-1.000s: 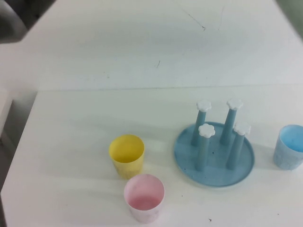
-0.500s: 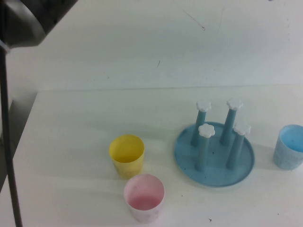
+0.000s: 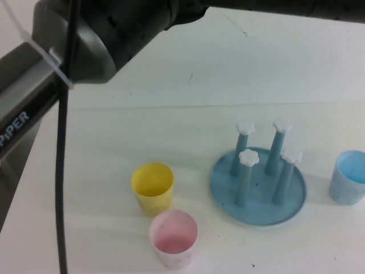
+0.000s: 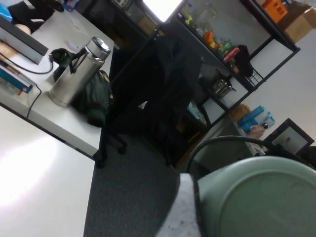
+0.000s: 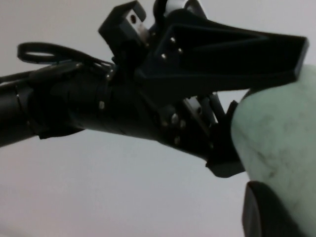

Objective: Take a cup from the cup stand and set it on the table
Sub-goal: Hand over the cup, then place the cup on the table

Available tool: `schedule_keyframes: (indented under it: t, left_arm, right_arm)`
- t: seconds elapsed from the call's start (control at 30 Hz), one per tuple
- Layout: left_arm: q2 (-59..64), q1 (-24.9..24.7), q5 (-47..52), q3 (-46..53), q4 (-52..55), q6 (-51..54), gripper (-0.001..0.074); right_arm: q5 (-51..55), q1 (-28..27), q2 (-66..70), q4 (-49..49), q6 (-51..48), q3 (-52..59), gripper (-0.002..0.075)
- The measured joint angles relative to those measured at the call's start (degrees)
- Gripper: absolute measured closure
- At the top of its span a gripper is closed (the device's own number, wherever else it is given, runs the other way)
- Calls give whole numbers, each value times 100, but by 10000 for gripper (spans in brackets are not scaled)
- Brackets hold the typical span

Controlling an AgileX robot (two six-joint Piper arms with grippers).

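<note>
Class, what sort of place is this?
Probably a robotics lab or workshop: cluttered shelving, a desk with a steel flask, a Piper arm. Left gripper and right gripper are both raised at the cup.

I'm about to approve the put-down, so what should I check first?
1. Mint-green cup off the cup stand: ok, all four pegs are bare.
2. Left end effector at the cup, outside the high view: hold cannot tell.
3. Right end effector beside the cup, also outside the high view: hold cannot tell.
4. Bare table left of the yellow cup: ok.
</note>
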Motion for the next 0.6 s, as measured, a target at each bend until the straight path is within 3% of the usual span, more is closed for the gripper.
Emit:
schedule_keyframes:
  t: [0.2,0.33,0.4,0.5,0.6]
  left_arm:
    - [9,-12,123,0,33,116,66]
    - [-18,61,377,-13,72,207,83]
    - [-62,160,656,-123,329,221,184]
    - [-143,267,1159,-401,1148,-108,496]
    - [-234,268,1521,-550,2278,-662,657]
  right_arm:
    - [-107,10,0,23,-252,-23,698]
    - [-527,10,21,15,-334,-23,699]
    - [-649,10,77,-318,-82,-23,699]
    - [-407,10,333,-1498,882,-120,699]
    - [475,10,796,-3177,2283,-467,699]
